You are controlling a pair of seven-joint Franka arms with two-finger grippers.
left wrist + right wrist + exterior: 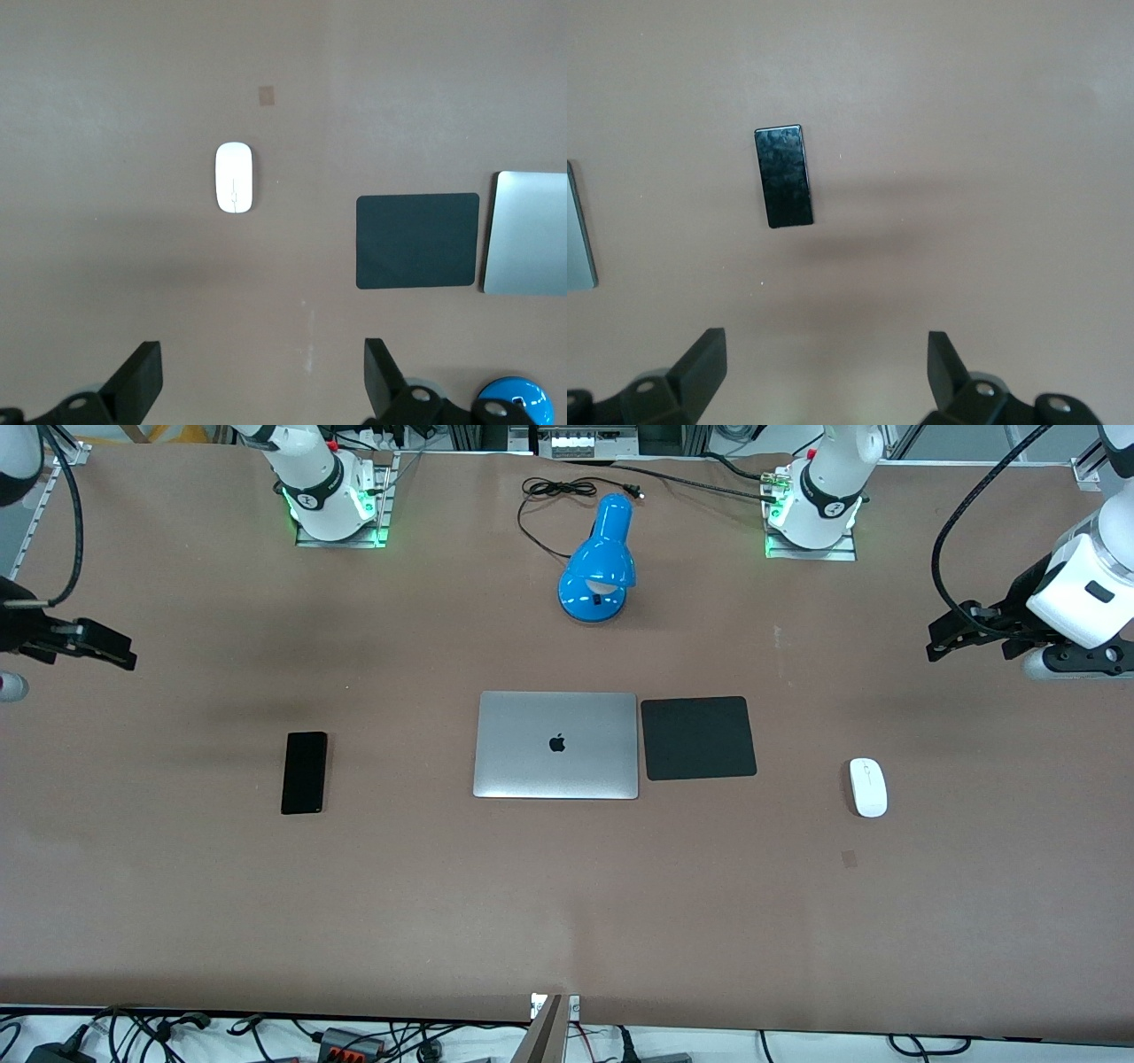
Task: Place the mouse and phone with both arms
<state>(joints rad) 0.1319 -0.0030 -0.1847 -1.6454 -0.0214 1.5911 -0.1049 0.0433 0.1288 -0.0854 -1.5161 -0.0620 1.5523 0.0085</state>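
The white mouse (868, 786) lies on the table toward the left arm's end, apart from the black mat. It also shows in the left wrist view (234, 178). The black phone (304, 772) lies flat toward the right arm's end and shows in the right wrist view (784, 175). My left gripper (941, 644) hangs open and empty over bare table at the left arm's end, its fingers wide apart in its wrist view (263, 376). My right gripper (122, 654) hangs open and empty over bare table at the right arm's end (827, 367).
A closed silver laptop (556, 744) lies mid-table with a square black mat (698, 738) beside it, on the mouse's side. A blue desk lamp (600, 562) with a black cable stands farther from the front camera, between the arm bases.
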